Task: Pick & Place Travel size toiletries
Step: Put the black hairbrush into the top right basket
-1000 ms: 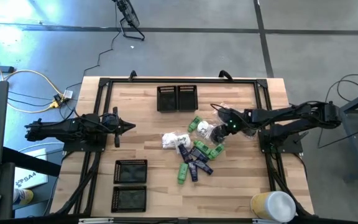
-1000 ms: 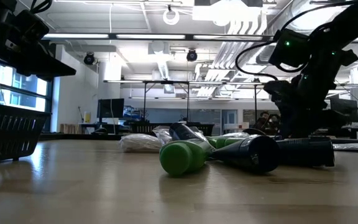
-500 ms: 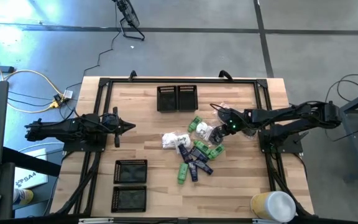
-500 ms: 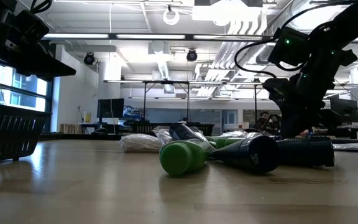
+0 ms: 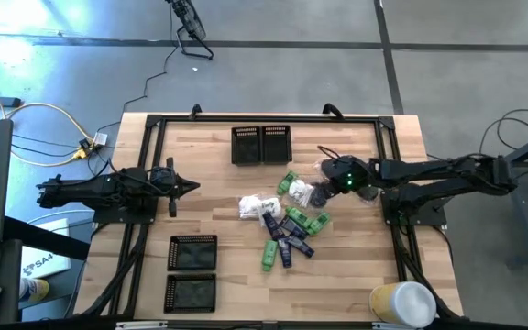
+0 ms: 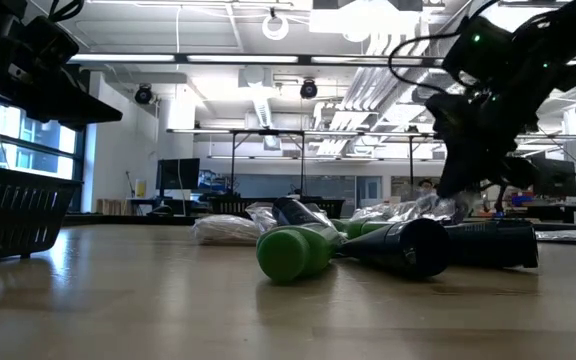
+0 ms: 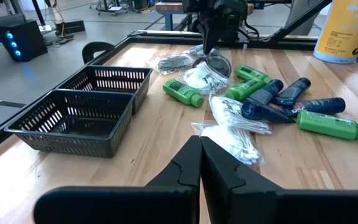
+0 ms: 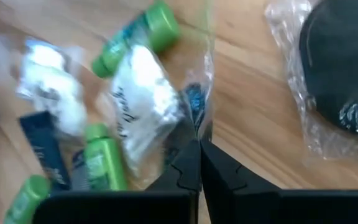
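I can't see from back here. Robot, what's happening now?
Right gripper shut on a clear bag, lifting it off the pile. Left gripper shut, waiting at the table's left. Nothing in the way.

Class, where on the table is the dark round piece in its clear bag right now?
In the high view, the dark round piece lies right of the toiletry pile, just beyond the right gripper.

Black mesh trays; yellow-white bottle

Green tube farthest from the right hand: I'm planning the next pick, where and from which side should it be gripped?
Probably mid-body on the green tube, from straight above: it lies flat at the pile's edge, bare table on one long side, a navy tube close on the other.
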`<move>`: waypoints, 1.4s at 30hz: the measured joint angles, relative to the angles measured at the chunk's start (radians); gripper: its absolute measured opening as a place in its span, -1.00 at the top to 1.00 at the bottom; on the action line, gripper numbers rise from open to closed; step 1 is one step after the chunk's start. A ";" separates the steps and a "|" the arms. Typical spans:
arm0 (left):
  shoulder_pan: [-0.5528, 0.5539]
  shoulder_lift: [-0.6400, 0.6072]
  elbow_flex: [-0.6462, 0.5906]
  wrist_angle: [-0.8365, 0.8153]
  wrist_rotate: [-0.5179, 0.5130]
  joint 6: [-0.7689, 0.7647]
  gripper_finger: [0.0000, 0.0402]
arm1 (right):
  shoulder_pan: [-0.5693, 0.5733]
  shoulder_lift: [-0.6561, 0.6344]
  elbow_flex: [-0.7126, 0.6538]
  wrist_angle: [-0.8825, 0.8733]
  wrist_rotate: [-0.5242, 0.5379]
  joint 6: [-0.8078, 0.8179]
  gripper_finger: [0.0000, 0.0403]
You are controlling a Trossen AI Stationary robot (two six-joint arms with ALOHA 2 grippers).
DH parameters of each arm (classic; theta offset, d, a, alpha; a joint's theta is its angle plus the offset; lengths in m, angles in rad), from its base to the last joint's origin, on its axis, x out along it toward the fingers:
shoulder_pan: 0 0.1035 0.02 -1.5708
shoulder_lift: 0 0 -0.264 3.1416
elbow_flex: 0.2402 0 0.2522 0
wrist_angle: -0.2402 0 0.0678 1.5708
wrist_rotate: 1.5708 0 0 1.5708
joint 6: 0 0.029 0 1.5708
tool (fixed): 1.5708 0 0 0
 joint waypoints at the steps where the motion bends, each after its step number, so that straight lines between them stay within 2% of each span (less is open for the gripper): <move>1: 0.000 0.000 0.000 0.000 0.000 0.000 1.00 | 0.000 -0.019 0.000 0.000 0.005 0.000 0.98; 8: 0.000 0.000 0.000 0.000 0.000 0.000 1.00 | 0.000 -0.098 0.000 -0.003 0.028 -0.017 0.99; 18: 0.000 0.000 0.000 0.012 0.000 0.000 1.00 | 0.000 -0.105 0.001 0.058 0.051 -0.053 0.99; 25: 0.000 0.000 0.000 0.023 0.000 0.000 1.00 | 0.000 -0.106 0.068 0.060 0.044 -0.128 0.99; 28: 0.000 0.000 0.000 0.023 0.000 0.000 1.00 | 0.000 -0.106 0.080 0.031 0.047 -0.121 0.99; 33: 0.000 0.000 0.000 0.023 0.000 0.000 1.00 | -0.001 -0.105 0.081 -0.132 0.049 0.008 0.98; 37: 0.000 0.000 0.000 0.023 0.000 0.000 1.00 | -0.001 -0.097 0.081 -0.232 0.047 0.037 0.89; 42: 0.000 0.000 0.000 0.023 0.000 0.000 1.00 | -0.001 -0.098 0.081 -0.254 0.075 0.064 0.60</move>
